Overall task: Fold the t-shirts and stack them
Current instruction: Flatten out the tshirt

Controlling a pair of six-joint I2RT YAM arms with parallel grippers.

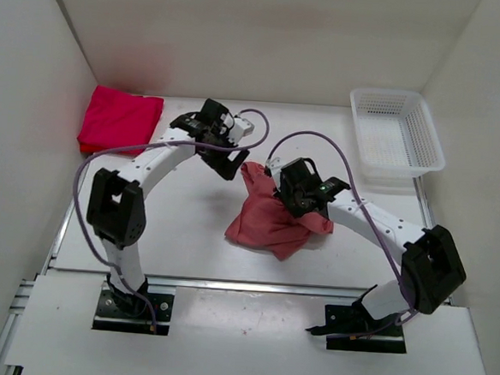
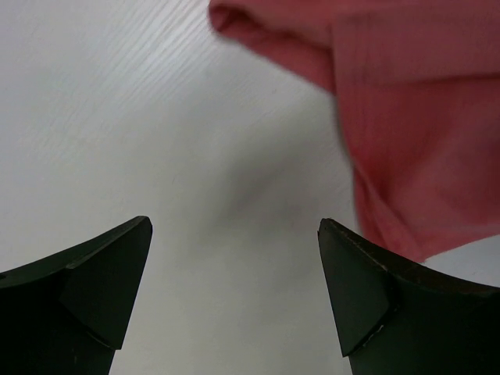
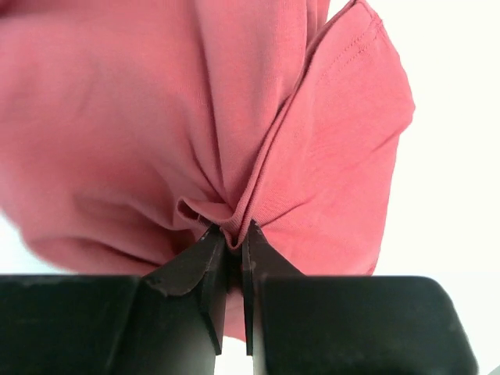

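While the right gripper (image 3: 234, 238) is clamped on a bunched fold of the salmon t-shirt (image 3: 195, 117), the shirt sits crumpled on the table (image 1: 187, 235), left of the white mesh basket (image 1: 387, 93) and nearer the arm bases than it. Fabric gathers into the closed jaws, so that is a real pinch.

The left gripper (image 2: 234, 226) is wide open with nothing between its fingers and bare table under it. Top view puts it at the shirt's far corner, further left of the basket than the right gripper.

Key relation: from the left wrist view the cloth lies ahead and to the right of the jaws, its edge just beside the right finger. Contact can't be confirmed.

The bunch's long axis runs roughly far-to-near, leaning a bit toward the basket at the near end. The right gripper holds its basket-side edge about mid-length.

The left arm is nearer the free far corner. Judgement: it must shift right to take that corner before spreading.

The red t-shirt (image 1: 117, 120) is folded, far left of the basket.
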